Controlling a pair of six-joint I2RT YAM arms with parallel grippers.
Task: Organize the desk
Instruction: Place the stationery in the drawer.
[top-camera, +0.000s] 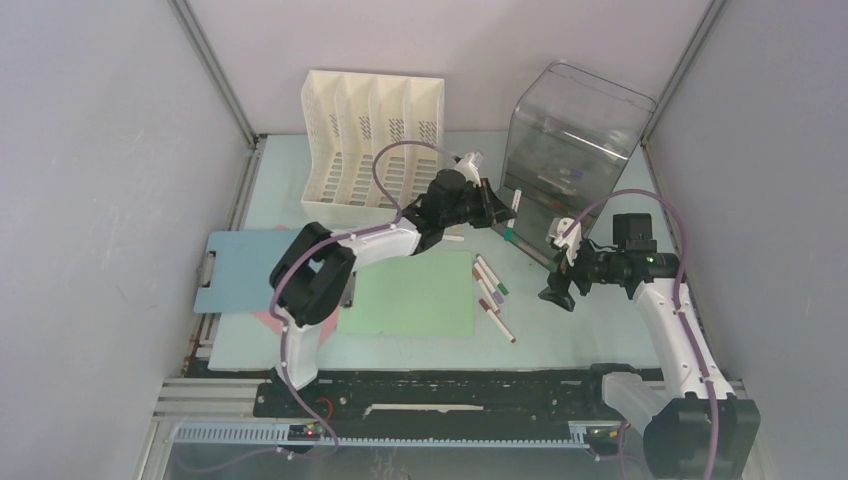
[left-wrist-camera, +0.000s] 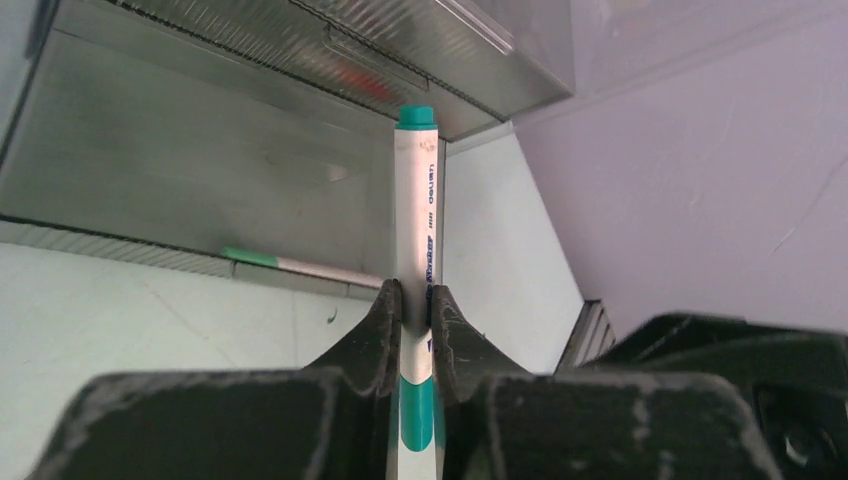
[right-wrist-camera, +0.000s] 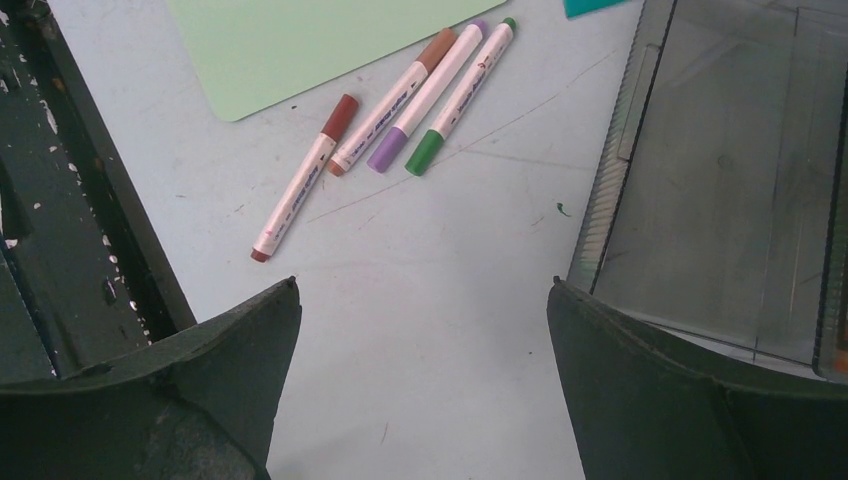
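My left gripper (top-camera: 497, 205) is shut on a white marker with a teal cap (top-camera: 514, 208), held above the desk (top-camera: 575, 338) just in front of the clear drawer box (top-camera: 575, 135). In the left wrist view the marker (left-wrist-camera: 417, 200) stands up between the pinched fingers (left-wrist-camera: 380, 330), its tip toward the box (left-wrist-camera: 200, 150). My right gripper (top-camera: 556, 290) hovers open and empty to the right of several loose markers (top-camera: 492, 297). The right wrist view shows those markers (right-wrist-camera: 428, 95) lying ahead of the gripper (right-wrist-camera: 423, 290), with bare desk under it.
A green clipboard (top-camera: 410, 293) lies mid-desk and a blue clipboard (top-camera: 245, 270) overhangs the left edge. A white file rack (top-camera: 370, 140) stands at the back. Another green-capped marker (left-wrist-camera: 300, 266) lies with the loose markers. The box wall (right-wrist-camera: 720, 170) is close to my right finger.
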